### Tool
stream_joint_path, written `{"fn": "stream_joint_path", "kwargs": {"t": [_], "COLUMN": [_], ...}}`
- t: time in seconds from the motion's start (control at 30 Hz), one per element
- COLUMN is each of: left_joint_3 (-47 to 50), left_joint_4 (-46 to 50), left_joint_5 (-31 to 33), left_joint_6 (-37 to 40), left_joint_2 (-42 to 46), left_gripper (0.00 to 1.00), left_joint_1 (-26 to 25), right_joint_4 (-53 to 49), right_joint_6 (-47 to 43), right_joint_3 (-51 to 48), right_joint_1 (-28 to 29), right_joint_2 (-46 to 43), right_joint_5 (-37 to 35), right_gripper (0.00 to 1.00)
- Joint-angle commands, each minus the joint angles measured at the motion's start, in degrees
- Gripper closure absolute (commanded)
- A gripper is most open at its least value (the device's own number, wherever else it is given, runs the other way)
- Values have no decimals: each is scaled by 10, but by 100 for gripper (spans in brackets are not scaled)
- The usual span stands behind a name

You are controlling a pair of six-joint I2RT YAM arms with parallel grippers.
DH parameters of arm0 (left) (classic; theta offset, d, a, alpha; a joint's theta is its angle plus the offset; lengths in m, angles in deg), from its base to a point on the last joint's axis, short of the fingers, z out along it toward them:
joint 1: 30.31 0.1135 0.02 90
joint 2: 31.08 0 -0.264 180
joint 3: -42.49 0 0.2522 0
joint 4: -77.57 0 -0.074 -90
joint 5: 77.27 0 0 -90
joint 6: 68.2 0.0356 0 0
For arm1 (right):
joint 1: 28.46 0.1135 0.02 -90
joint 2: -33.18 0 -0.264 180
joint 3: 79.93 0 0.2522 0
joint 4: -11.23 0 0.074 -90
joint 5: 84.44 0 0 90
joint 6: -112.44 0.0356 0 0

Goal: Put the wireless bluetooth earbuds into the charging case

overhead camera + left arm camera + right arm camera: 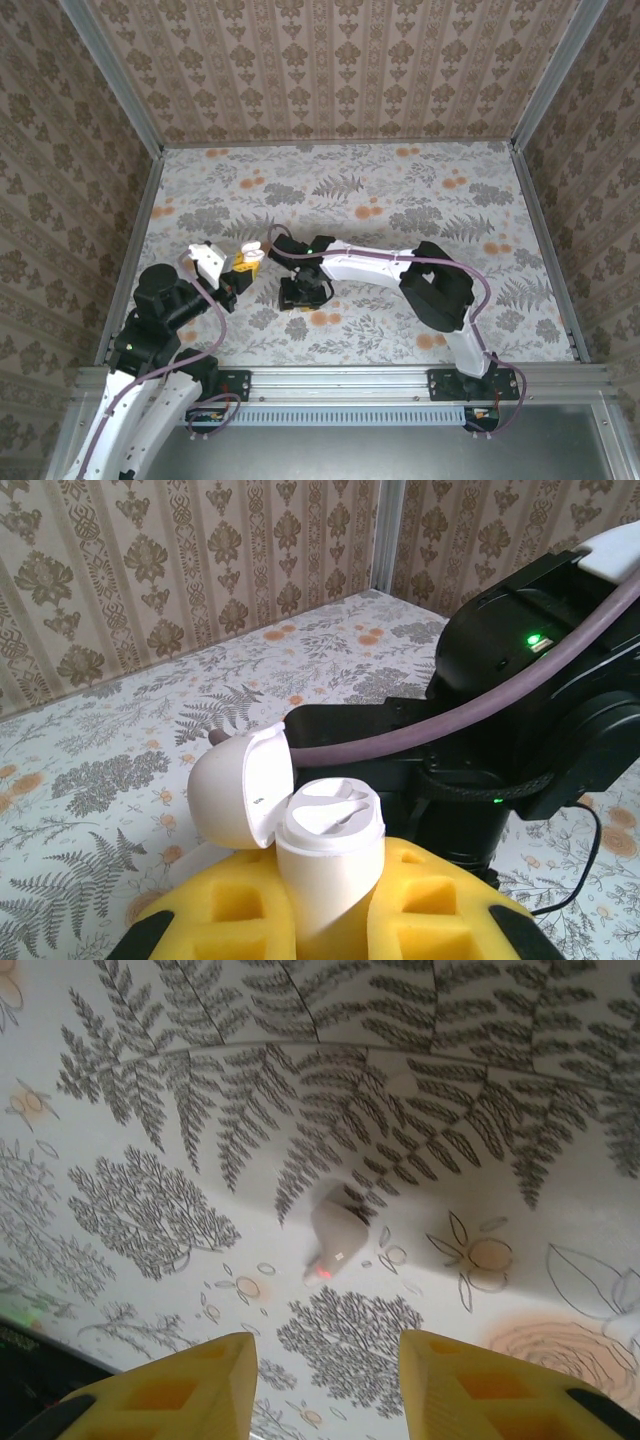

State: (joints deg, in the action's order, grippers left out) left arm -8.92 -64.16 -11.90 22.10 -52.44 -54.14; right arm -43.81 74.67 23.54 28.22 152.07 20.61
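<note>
Lying ahead of spread R jaws: earbud (335,1240); L jaws hold case (330,855).

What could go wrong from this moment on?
The earbud is tiny and lies loose on the table; the open right end effector might nudge it away instead of gripping it. The left end effector holds the open charging case close to the right arm; a bump seems possible.
</note>
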Motion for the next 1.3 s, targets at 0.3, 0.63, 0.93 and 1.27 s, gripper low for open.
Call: {"fn": "stream_joint_path", "kwargs": {"t": [0.3,0.63,0.93,1.27], "left_joint_3": [6,8,9,14], "left_joint_4": [-3,-7,-8,-15], "left_joint_5": [-7,-6,-10,-8], "left_joint_6": [11,10,9,2], "left_joint_2": [12,12,13,12], "left_gripper": [100,100,100,100], "left_joint_1": [5,5,5,5], "right_joint_4": [-30,-43,-65,-91], "right_joint_6": [14,7,-2,-32], "right_joint_3": [54,78,101,100], "right_joint_1": [4,3,3,2], "right_joint_2": [51,83,103,86], "right_joint_5": [-19,-20,-23,-43], "right_gripper": [60,63,75,83]}}
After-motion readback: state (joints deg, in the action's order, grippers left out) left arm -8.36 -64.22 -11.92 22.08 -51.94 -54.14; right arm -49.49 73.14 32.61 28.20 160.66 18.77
